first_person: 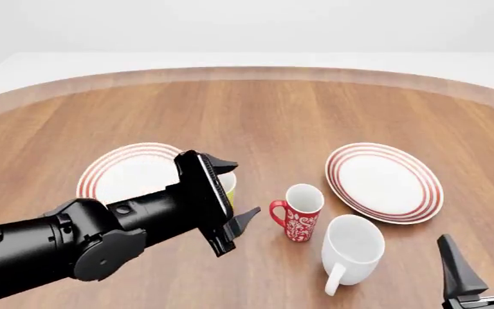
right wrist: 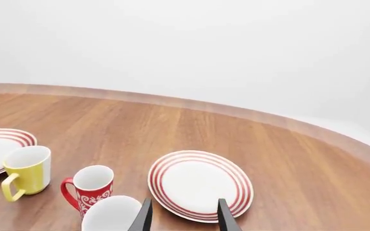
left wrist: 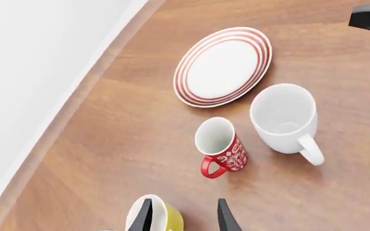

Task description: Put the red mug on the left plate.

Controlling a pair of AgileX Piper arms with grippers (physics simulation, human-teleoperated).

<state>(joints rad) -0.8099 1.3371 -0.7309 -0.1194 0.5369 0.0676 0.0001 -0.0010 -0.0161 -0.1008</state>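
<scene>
A wooden table (first_person: 316, 109) fills the scene against a plain white backdrop. The red mug (first_person: 300, 217) stands upright near the middle, mouth up and long axis vertical, its loop handle turned toward the left plate (first_person: 114, 174) and the yellow mug (right wrist: 27, 173). A larger white mug (first_person: 350, 248) stands just beside it, and the right plate (first_person: 384, 181) lies beyond that. The left gripper (first_person: 234, 196) hovers at the yellow mug with its fingers spread wide and nothing in their grip; the arm hides most of the yellow mug and part of the left plate in the front view. The right gripper (first_person: 478, 261), also spread wide and empty, sits at the near right edge, partly cut off.
</scene>
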